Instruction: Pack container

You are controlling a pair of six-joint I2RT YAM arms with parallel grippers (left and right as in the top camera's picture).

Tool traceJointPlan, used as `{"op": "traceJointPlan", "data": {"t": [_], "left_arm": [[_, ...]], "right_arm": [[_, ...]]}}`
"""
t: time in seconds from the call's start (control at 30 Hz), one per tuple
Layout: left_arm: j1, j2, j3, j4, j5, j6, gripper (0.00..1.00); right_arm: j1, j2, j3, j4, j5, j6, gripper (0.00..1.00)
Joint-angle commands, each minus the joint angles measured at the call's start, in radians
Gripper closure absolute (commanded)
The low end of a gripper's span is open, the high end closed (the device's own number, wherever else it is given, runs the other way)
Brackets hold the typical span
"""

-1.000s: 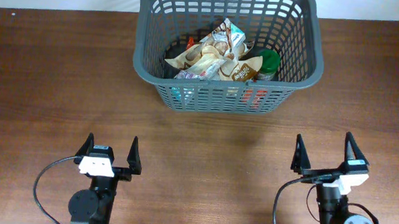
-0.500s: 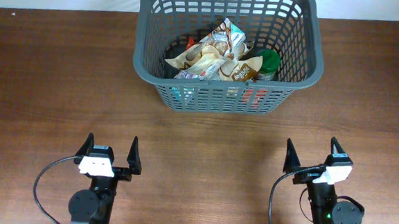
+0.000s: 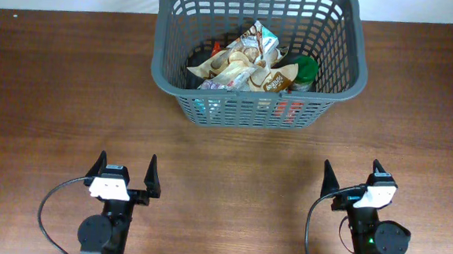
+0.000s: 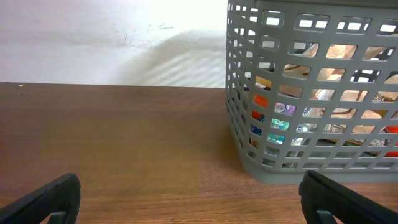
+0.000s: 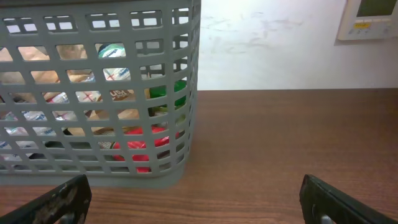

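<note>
One dark grey plastic container (image 3: pixel 256 111), lattice-slotted walls, holding several crinkled packets (image 3: pixel 242 65), wood-grain table (image 3: pixel 55 93), left gripper (image 3: pixel 127 161) and right gripper (image 3: pixel 352 164) both spread wide, empty.

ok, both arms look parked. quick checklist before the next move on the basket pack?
1. Left gripper open, nothing between its fingers: ok.
2. Right gripper open, nothing held: ok.
3. Container upright on the table, both arms well apart from it: ok.
4. Snack bags and green-capped item inside the container, below its rim: ok.
5. Loose items left on the table: none visible in the overhead view: ok.
6. What lies under the pile: cannot tell.
</note>
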Motion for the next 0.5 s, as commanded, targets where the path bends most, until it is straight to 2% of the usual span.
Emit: {"op": "traceJointPlan", "data": {"t": [0.0,0.47], "left_arm": [[0.006,-0.006,-0.003,-0.007,-0.011,-0.006,0.01],[0.006,-0.006,-0.003,-0.007,-0.011,-0.006,0.01]], "right_arm": [[0.032,-0.011,-0.005,-0.01,0.016,-0.005,0.01],[0.047,-0.011,-0.005,-0.008,0.016,-0.005,0.01]]}}
